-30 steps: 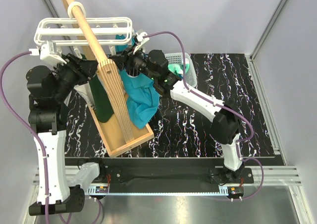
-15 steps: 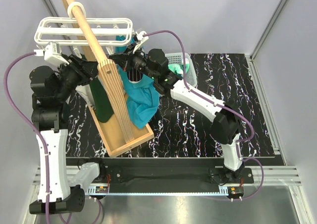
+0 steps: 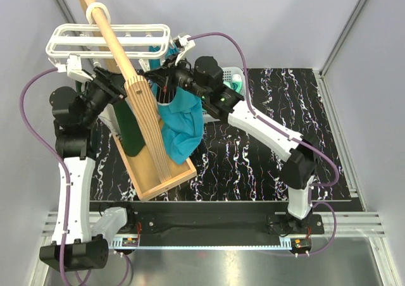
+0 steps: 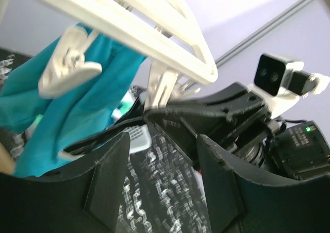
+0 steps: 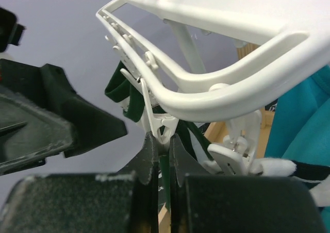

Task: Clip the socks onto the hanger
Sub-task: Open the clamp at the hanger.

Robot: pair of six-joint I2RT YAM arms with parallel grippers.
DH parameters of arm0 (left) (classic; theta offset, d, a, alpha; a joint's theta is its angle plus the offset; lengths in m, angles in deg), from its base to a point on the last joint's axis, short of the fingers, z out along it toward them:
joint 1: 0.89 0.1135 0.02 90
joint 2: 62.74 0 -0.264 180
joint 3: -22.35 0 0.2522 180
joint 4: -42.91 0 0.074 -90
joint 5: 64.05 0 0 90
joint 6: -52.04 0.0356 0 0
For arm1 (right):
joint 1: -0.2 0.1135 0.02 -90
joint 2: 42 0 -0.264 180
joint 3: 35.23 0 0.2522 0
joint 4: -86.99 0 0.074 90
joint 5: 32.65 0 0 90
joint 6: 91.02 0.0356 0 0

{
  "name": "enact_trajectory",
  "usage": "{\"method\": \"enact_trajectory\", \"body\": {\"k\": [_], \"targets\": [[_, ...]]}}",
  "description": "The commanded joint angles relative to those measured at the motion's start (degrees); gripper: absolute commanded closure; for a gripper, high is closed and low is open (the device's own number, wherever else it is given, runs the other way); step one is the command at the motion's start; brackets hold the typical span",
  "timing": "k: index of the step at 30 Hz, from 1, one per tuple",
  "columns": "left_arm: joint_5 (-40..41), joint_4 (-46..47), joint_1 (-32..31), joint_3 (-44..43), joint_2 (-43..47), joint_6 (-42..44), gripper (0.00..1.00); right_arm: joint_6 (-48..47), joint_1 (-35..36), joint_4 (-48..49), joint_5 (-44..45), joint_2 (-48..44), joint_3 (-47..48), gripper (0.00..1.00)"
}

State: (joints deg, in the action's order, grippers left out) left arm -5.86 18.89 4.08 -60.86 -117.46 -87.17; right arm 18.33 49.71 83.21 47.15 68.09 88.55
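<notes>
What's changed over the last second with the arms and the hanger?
The left arm leaned right, toward the wooden pole; the right arm shifted right and back. Left tool open, right tool just closed on dark green fabric under a clip of the hanger. Hanger, pole and teal cloth stayed put.

The hanger (image 5: 232, 14) is plain white. The cloth (image 3: 180, 124) is teal, and the garment (image 3: 130, 131) is dark green. The pole (image 3: 117, 49) and the stand (image 3: 149, 128) are pale wood. The table (image 3: 240, 172) is black with white marbled streaks. A sock (image 5: 289, 170) has black and white stripes. The walls (image 3: 266, 20) are pale grey.
</notes>
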Motion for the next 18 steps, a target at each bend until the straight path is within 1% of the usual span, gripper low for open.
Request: {"method": "enact_trajectory", "body": {"k": [1, 2, 3, 4, 7, 9, 13, 14, 15, 17, 18], "targets": [[-4.47, 15.77, 0.56, 2.91, -1.79, -7.73, 0.39, 2.96, 0.58, -6.19, -3.07, -3.73, 4.5, 1.0], [-4.75, 18.67, 0.56, 3.79, -2.14, -10.96, 0.39, 3.58, 0.49, -6.89, -3.34, -3.82, 4.59, 1.0], [-5.1, 24.44, 0.48, 5.8, -2.32, -12.47, 0.39, 4.11, 0.41, -7.95, -3.51, -4.26, 4.68, 1.0], [-5.1, 26.76, 0.56, 6.6, -2.76, -14.49, 0.38, 4.72, 0.4, -8.57, -3.69, -4.26, 4.94, 1.0], [-5.45, 30.91, 0.74, 8.18, -3.46, -15.74, 0.38, 6.04, 0.32, -9.63, -4.57, -4.17, 6.17, 1.0], [-5.72, 34.06, 0.74, 9.15, -3.64, -16.44, 0.35, 7.1, 0.14, -11.91, -5.7, -3.56, 7.22, 1.0], [-6.94, 40.31, 1.97, 11.7, -3.99, -18.37, 0.28, 9.9, -0.56, -12.27, -8.08, -2.42, 8.72, 1.0], [-7.56, 41.63, 2.75, 12.32, -4.25, -19.94, 0.26, 10.52, -0.74, -12.09, -8.61, -2.16, 9.07, 1.0], [-8.26, 45.29, 3.02, 12.67, -5.21, -21.09, 0.23, 10.96, -0.91, -12.26, -9.57, -1.89, 9.34, 1.0], [-10.37, 50.13, 3.9, 13.63, -6.01, -24.78, 0.21, 12.54, -1.53, -11.65, -10.28, -1.63, 9.34, 1.0], [-10.72, 51.64, 4.17, 13.81, -6.54, -25.84, 0.21, 13.59, -2.14, -11.13, -12.02, -1.54, 9.16, 1.0]]}}
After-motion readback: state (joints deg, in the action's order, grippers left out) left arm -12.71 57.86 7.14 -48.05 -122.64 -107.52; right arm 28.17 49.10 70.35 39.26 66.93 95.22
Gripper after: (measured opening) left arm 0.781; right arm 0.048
